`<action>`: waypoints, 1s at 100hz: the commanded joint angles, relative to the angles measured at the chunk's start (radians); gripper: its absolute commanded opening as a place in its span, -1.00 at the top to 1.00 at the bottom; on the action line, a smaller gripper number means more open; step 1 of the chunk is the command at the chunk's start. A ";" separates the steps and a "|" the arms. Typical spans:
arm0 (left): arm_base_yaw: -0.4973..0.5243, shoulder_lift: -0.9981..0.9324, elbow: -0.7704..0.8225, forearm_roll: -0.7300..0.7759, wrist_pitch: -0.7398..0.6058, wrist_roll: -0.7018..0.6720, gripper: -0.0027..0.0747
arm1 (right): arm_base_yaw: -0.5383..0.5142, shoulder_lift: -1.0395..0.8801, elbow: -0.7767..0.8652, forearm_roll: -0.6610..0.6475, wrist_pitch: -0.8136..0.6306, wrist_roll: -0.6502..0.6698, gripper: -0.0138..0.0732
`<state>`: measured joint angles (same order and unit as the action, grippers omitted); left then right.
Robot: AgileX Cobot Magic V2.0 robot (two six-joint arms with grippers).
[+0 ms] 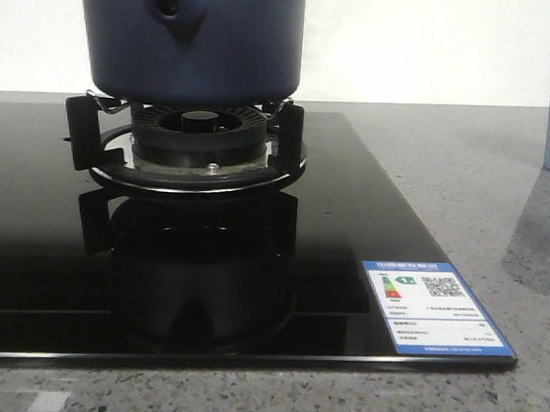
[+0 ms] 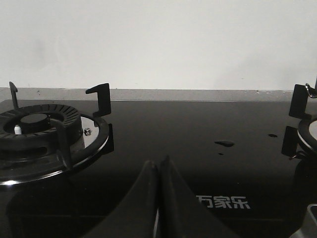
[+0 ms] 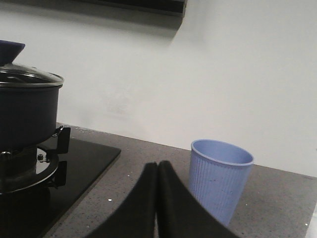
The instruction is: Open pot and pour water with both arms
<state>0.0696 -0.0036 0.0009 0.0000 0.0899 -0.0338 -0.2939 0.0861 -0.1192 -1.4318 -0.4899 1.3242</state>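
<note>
A large round dark navy-blue pot (image 1: 197,38), glass lid on, sits on a black gas burner (image 1: 196,145). Both tools, left (image 2: 158,171) and right (image 3: 157,173), are pressed together, holding nothing.

Plain white wall (image 3: 237,74) — speckled grey countertop (image 1: 464,171)
</note>
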 commanded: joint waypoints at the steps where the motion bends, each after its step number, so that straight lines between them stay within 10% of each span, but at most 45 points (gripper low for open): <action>1: 0.002 -0.029 0.009 -0.011 -0.067 -0.008 0.98 | 0.003 0.010 -0.026 0.028 0.003 -0.002 0.82; 49: 0.002 -0.029 0.009 -0.011 -0.067 -0.008 0.98 | 0.003 0.014 -0.008 0.094 0.025 -0.045 0.82; 71: 0.002 -0.029 0.009 -0.011 -0.067 -0.008 0.98 | 0.120 0.132 -0.004 0.562 0.064 -0.561 0.82; 100: 0.002 -0.029 0.009 -0.011 -0.067 -0.008 0.98 | 0.419 0.136 0.006 1.316 0.459 -1.315 0.82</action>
<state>0.0713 -0.0036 0.0009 0.0000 0.0899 -0.0345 0.0717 0.2297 -0.0976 -0.3386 -0.0902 0.2513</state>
